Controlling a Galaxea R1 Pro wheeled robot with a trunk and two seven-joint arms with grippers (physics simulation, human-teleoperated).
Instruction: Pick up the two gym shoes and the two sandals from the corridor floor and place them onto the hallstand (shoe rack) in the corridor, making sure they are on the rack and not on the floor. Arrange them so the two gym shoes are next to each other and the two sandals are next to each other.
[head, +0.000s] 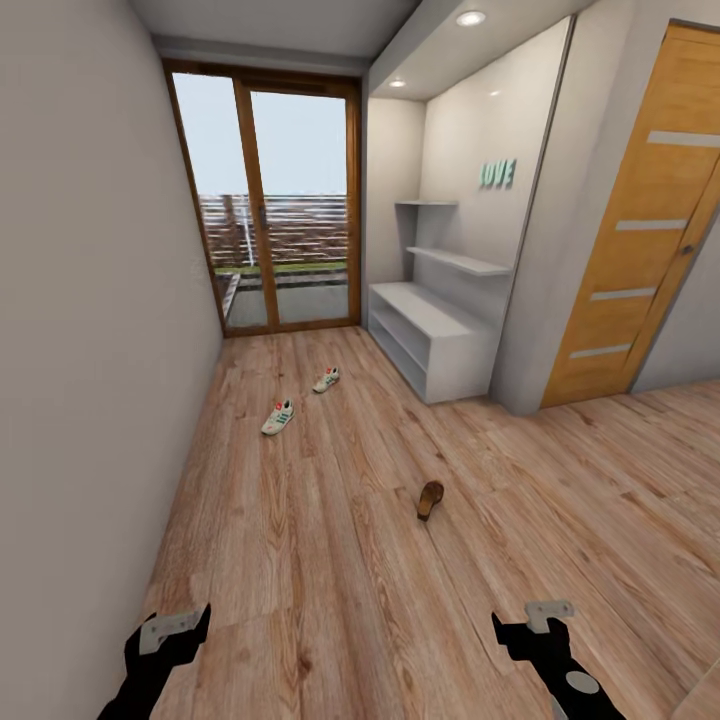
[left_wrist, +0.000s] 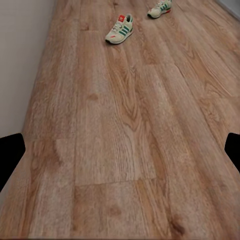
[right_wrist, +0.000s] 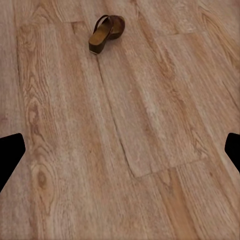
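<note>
Corridor floor (head: 330, 560) holds gym shoes (head: 278, 417), one sandal (head: 430, 499); both fingers spread, empty—driving forward risks kicking the sandal.

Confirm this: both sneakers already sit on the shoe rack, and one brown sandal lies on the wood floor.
Not quite. Both sneakers lie on the wood floor, not the shoe rack; the head view shows this. The brown sandal is on the floor as stated.

— Up high on the head, looking down a long hall of light brown wood plank floor (head: 330, 560).
— Down low on each wrist, close over the same planks (left_wrist: 120, 150).
</note>
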